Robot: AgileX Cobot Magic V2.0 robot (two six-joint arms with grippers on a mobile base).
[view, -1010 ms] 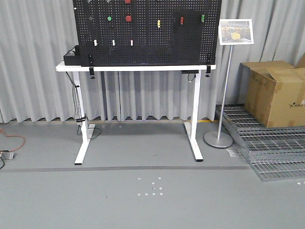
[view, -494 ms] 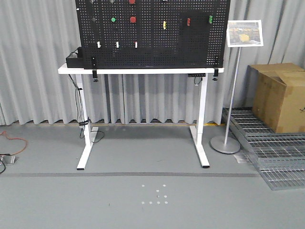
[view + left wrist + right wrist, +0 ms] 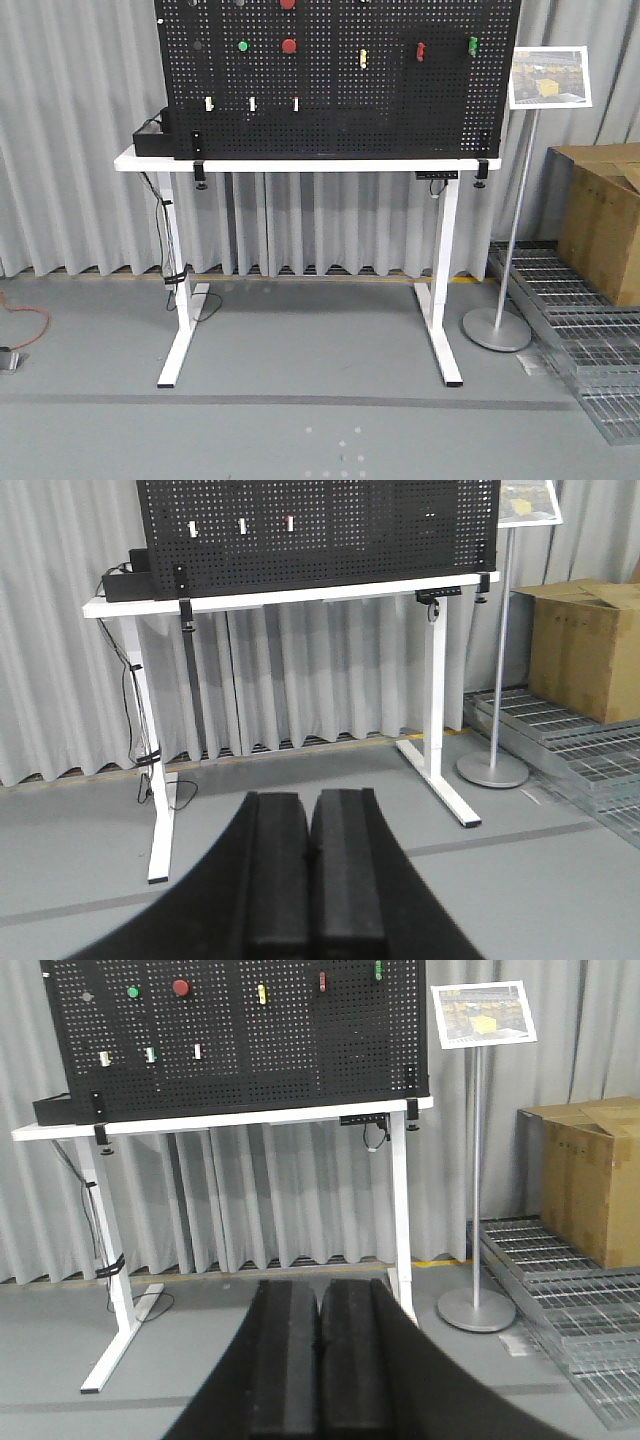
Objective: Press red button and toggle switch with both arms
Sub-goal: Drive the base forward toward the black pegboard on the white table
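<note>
Left gripper (image 3: 308, 870) — black pads pressed flat together, nothing between them — hangs well short of the perforated black pegboard (image 3: 335, 80) on the white table (image 3: 300, 163). High on the pegboard's left, the round red button (image 3: 289, 46) sits just right of a green button (image 3: 243, 45); small white toggle switches (image 3: 252, 103) line up below. Right gripper (image 3: 318, 1360) is likewise closed and empty. Against the earlier front view, the pegboard now sits further right in frame — and larger.

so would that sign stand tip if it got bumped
Probably tippy: the sign stand is a thin tall pole with its placard at the top. Its round base looks weighty, so a nudge may only wobble it.
</note>
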